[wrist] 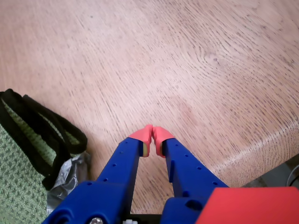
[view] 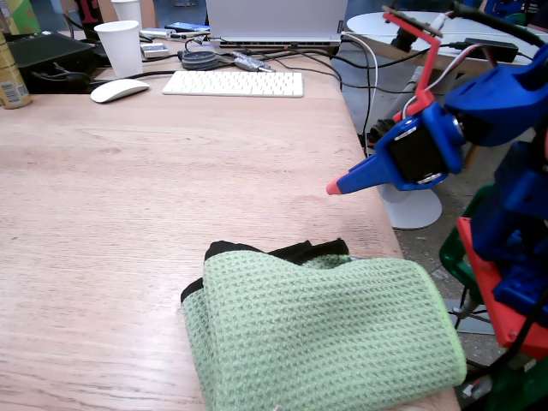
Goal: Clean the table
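Note:
The table [view: 128, 197] is a large desk with a pale wood-grain top [wrist: 187, 60]. A folded green cloth [view: 317, 330] with a black edge lies at its near right corner; in the wrist view the green cloth [wrist: 18, 186] shows at the lower left. My blue gripper [view: 334, 187] with red tips hovers above the table's right side, beyond the cloth and apart from it. In the wrist view the gripper [wrist: 152, 134] is shut, its red tips touching with nothing between them.
At the back stand a white keyboard [view: 233, 83], a white mouse [view: 118, 90], a paper cup [view: 120, 47], a laptop [view: 274, 21] and cables. A can [view: 10, 77] is at far left. A round white pedestal table [view: 411, 51] stands past the right edge.

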